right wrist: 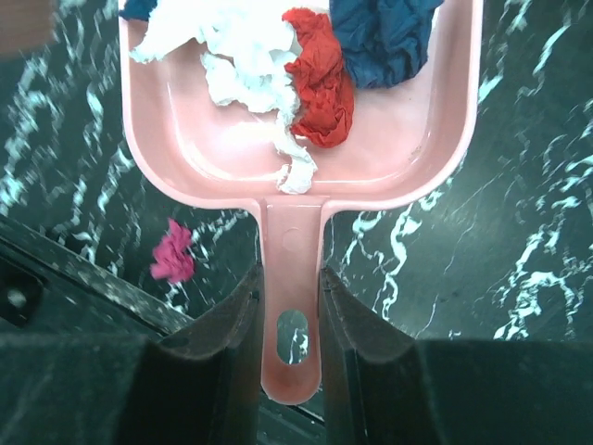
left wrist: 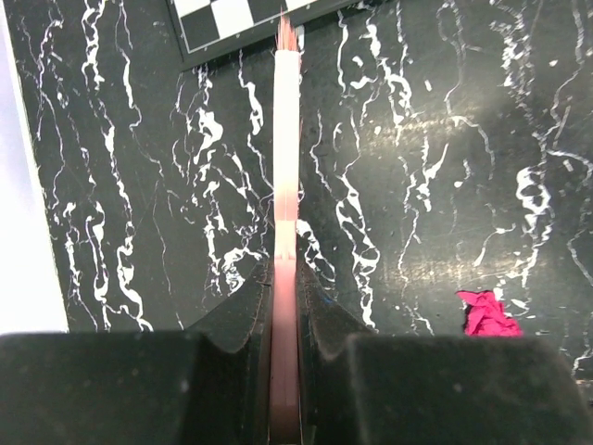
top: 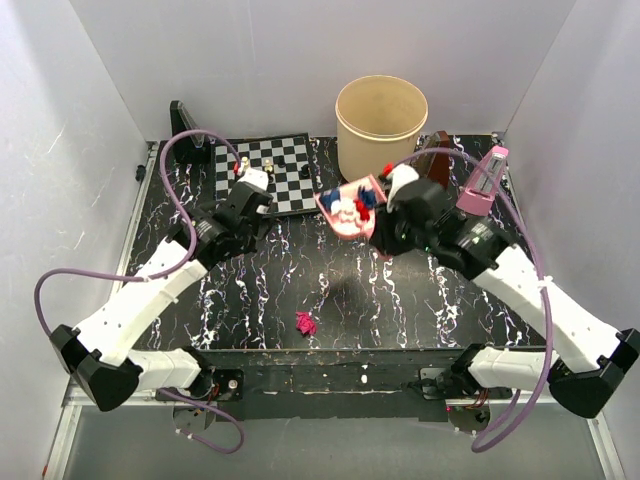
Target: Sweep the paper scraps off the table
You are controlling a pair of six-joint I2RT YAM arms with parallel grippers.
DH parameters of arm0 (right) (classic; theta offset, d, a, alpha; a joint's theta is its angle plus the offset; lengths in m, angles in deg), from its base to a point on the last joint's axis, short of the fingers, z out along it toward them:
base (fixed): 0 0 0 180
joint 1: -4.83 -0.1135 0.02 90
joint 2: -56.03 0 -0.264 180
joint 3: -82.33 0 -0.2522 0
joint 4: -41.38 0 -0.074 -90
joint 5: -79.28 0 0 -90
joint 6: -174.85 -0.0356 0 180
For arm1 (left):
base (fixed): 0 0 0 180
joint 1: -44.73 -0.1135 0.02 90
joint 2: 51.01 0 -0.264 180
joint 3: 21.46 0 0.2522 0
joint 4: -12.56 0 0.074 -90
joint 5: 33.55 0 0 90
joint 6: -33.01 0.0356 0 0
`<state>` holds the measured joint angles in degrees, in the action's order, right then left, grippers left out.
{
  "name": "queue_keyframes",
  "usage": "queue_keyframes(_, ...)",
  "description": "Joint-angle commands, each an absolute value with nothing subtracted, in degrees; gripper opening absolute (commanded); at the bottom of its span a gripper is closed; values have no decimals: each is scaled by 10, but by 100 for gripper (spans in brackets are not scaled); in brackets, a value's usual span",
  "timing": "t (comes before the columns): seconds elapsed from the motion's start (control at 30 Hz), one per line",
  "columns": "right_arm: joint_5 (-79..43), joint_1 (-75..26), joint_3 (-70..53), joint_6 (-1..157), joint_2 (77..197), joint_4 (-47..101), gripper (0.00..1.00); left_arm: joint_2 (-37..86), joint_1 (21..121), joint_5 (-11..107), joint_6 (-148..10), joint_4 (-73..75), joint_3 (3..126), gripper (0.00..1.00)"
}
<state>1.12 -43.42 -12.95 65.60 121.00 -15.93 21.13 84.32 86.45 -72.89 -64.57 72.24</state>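
Observation:
My right gripper (right wrist: 290, 278) is shut on the handle of a pink dustpan (right wrist: 232, 158) and holds it above the table (top: 440, 300). The pan carries white (right wrist: 246, 46), red (right wrist: 320, 79) and dark blue (right wrist: 384, 32) paper scraps. In the top view the pan (top: 335, 212) hangs just in front of the bin, with my right gripper (top: 385, 222) to the right of it. One magenta scrap (top: 305, 322) lies on the table near the front edge; it also shows in both wrist views (left wrist: 488, 313) (right wrist: 173, 252). My left gripper (left wrist: 285, 278) is shut on a thin pink brush (left wrist: 285, 167), seen edge-on, near the chessboard.
A beige round bin (top: 381, 125) stands at the back centre. A chessboard (top: 268, 175) with a few pieces lies at the back left. A pink metronome-like object (top: 482, 182) stands at the back right. White walls enclose the table.

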Motion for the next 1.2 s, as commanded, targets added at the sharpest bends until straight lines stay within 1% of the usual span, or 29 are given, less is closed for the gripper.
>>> queue_keyframes(0.0, -36, -372, 7, 676, 1257, -229, 1, 137, 844, 904, -723, -567, 662, 0)
queue_keyframes(0.1, -68, -322, 122, 690, 1328, -271, 1, 96, 844, 876, -704, -516, 607, 0)
queue_keyframes(0.27, -103, -254, 279, 702, 1458, -297, 1, 69, 844, 925, -696, -487, 548, 0)
queue_keyframes(0.37, -135, -220, 373, 690, 1523, -302, 1, 54, 844, 931, -691, -465, 518, 0)
queue_keyframes(0.47, -209, -176, 436, 663, 1582, -279, 1, 37, 845, 907, -691, -437, 495, 0)
queue_keyframes(0.7, -405, -92, 425, 559, 1653, -116, 1, 33, 844, 891, -691, -436, 489, 0)
queue_keyframes(0.77, -455, -74, 391, 520, 1655, -51, 1, 23, 845, 885, -689, -436, 487, 0)
queue_keyframes(0.83, -510, -59, 320, 469, 1642, 46, 1, 8, 845, 890, -689, -435, 484, 0)
queue_keyframes(0.9, -526, -49, 280, 426, 1631, 138, 1, -6, 845, 892, -689, -431, 478, 0)
queue_keyframes(1.03, -541, -37, 267, 373, 1640, 193, 1, -15, 845, 887, -689, -429, 472, 0)
queue_keyframes(1.1, -561, -29, 238, 303, 1641, 270, 1, -13, 845, 885, -689, -429, 471, 0)
queue_keyframes(1.17, -568, -21, 196, 227, 1641, 390, 1, -11, 845, 883, -689, -432, 474, 0)
